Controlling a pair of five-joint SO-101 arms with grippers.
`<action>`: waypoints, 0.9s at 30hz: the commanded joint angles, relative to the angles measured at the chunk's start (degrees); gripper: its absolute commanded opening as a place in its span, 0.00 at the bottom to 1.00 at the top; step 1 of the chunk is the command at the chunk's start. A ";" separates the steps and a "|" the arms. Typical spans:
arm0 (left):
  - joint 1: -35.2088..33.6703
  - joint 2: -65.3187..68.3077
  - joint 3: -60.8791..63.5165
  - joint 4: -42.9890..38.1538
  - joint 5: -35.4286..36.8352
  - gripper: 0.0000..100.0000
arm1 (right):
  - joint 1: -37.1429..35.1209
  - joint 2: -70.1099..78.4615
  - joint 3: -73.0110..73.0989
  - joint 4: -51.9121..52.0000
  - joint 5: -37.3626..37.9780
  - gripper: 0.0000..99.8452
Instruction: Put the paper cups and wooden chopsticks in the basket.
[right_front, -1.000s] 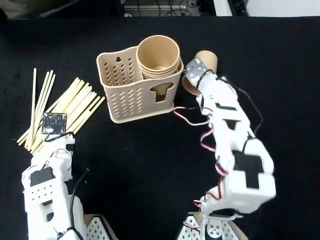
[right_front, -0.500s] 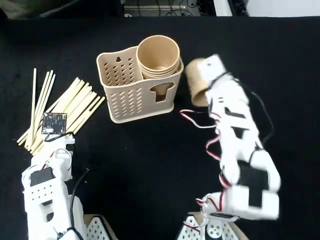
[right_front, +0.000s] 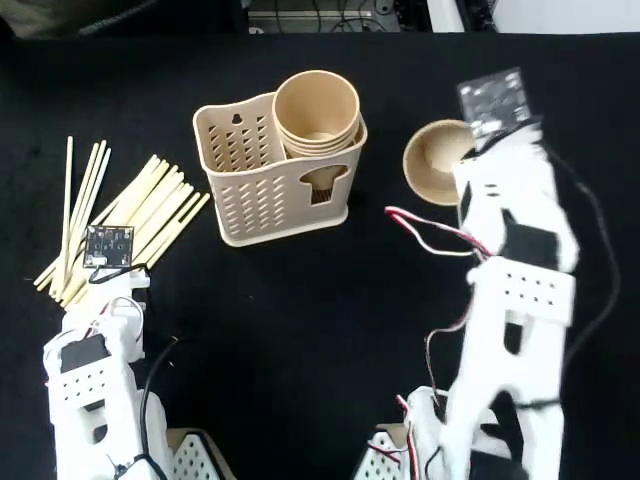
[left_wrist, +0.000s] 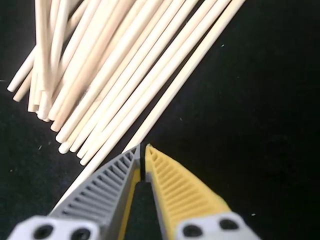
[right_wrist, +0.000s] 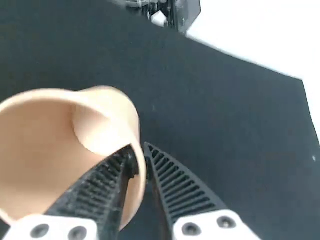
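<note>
Lifting a paper cup (right_front: 436, 160) by its rim, jaws pinched on the wall, the right gripper (right_wrist: 140, 150) has swung it to upper right, away from the basket (right_front: 250, 205), ready for stacking. The left gripper (left_wrist: 142, 149) rests closed beside the chopsticks (left_wrist: 125, 75).

- cups (right_front: 316, 110) stacked in the basket's (right_front: 262, 190) right half
- chopsticks (right_front: 130, 215) piled on the table (right_front: 300, 320), left of it
- another cup (right_front: 432, 162) right of the basket, rim pinched by the right gripper (right_wrist: 139, 150)

The left gripper (left_wrist: 142, 150) has its grey and yellow fingers pressed together, tips just beside the nearest stick of the wooden chopsticks (left_wrist: 115, 75), which lie fanned across the black table (left_wrist: 250, 100).
</note>
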 joint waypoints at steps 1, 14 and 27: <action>0.57 -0.62 -0.40 -0.88 -0.26 0.03 | -1.85 -3.38 -20.70 22.86 -4.48 0.01; 0.57 -0.62 -0.40 -0.88 -0.26 0.03 | -17.23 6.20 -53.93 41.41 -12.75 0.01; 0.40 -0.62 -0.40 -0.88 -0.26 0.03 | -30.59 6.73 -54.81 31.65 -12.66 0.01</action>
